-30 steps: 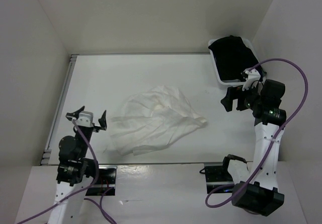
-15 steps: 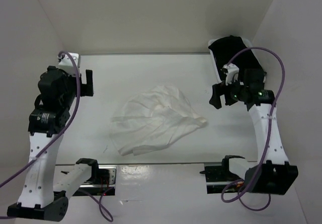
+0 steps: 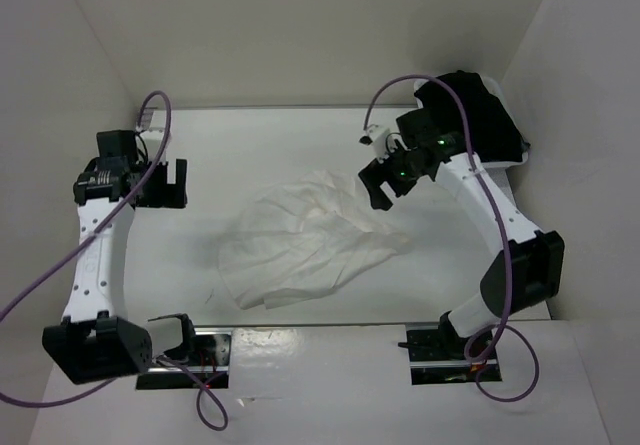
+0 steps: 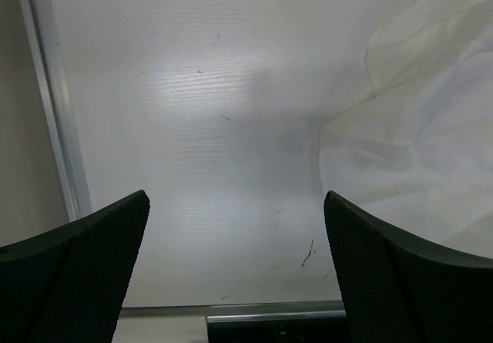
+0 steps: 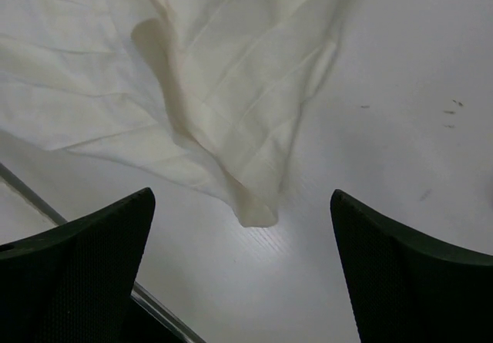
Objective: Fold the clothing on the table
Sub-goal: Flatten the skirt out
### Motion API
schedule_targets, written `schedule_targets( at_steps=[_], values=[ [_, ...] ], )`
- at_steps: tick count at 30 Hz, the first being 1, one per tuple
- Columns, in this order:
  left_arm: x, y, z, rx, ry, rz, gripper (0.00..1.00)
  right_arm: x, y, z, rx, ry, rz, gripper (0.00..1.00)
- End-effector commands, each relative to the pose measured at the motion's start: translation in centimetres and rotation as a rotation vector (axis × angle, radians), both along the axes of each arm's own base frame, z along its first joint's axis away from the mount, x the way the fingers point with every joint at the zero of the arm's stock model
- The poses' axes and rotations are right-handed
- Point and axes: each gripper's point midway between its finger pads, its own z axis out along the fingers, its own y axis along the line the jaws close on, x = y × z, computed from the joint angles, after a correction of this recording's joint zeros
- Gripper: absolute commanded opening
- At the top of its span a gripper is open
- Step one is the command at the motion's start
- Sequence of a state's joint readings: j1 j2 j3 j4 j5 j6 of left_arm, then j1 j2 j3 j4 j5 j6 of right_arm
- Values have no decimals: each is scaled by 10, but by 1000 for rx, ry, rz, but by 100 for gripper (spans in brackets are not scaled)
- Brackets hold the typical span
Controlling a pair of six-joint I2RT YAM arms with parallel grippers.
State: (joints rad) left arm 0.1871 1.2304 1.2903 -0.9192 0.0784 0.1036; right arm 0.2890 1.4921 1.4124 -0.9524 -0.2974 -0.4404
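Note:
The clothing, a white pleated skirt, lies crumpled in the middle of the table. My left gripper hovers open to the left of it, apart from the fabric. The left wrist view shows bare table between its fingers and the clothing's edge at the right. Over the skirt's upper right edge hangs my right gripper, open and empty. In the right wrist view a pointed corner of the clothing lies just ahead of that gripper.
A white bin holding a black garment stands at the back right corner. A metal rail runs along the table's left edge. White walls enclose the table on three sides.
Both arms have stayed out over the table. The left gripper stayed to the left of the clothing; the right gripper moved from the bin toward the skirt's upper right.

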Motion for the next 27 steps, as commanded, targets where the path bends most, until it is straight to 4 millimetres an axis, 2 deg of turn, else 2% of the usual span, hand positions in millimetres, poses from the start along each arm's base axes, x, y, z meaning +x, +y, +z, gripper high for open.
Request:
schedule_targets(
  at_steps=[1, 2, 6, 10, 13, 17, 18, 20, 21, 22, 23, 25, 26, 27],
  values=[
    [-15, 3, 42, 47, -188, 22, 100, -8, 33, -8, -37, 32, 116, 99],
    [-18, 2, 43, 40, -196, 31, 100, -13, 47, -19, -50, 64, 158, 99],
    [-35, -4, 42, -5, -201, 47, 100, -18, 74, -39, -36, 111, 224, 99],
    [-45, 2, 42, -14, -225, 77, 100, -17, 93, -46, -21, 92, 268, 99],
    [-43, 4, 44, -16, -236, 86, 100, -13, 103, -49, -6, 68, 294, 99],
    [-36, 9, 36, -59, -222, 115, 100, -16, 112, -67, 21, 130, 318, 99],
    [-32, 4, 36, -97, -240, 88, 100, -19, 115, -69, 37, 147, 329, 99],
    [-32, 3, 23, -134, -220, 59, 100, -24, 125, -73, 44, 157, 357, 97],
    [-27, -4, 24, -164, -229, 17, 100, -24, 125, -80, 38, 172, 356, 95],
    [-27, -5, 18, -169, -215, -1, 100, -29, 134, -84, 41, 182, 383, 93],
    [-26, -2, 16, -172, -207, 9, 100, -29, 134, -84, 41, 182, 383, 92],
    [-22, -2, 10, -177, -200, -3, 100, -36, 141, -97, 27, 208, 407, 83],
    [-21, -1, 5, -181, -190, -2, 100, -36, 141, -97, 27, 208, 407, 79],
    [-20, -1, 3, -181, -192, -2, 100, -38, 147, -99, 35, 220, 411, 65]
  ],
)
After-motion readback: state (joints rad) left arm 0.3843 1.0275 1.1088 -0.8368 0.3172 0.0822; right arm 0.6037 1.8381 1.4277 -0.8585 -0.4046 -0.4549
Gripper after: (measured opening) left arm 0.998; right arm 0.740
